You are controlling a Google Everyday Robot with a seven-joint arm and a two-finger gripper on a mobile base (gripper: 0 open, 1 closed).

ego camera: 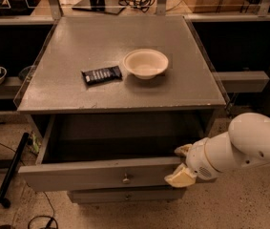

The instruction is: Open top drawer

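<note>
Though the dark wrapper (101,75) on the table (77,42) carries pale print, I cannot read it. The top drawer (101,173) is pulled out under the table, its inside dark and its floor hard to make out; my arm (254,142) covers its right end. My tool (180,163) sits at that end, fingers (182,150) spread, one over the front's top edge, one before its face; whether they press it I cannot tell.
</note>
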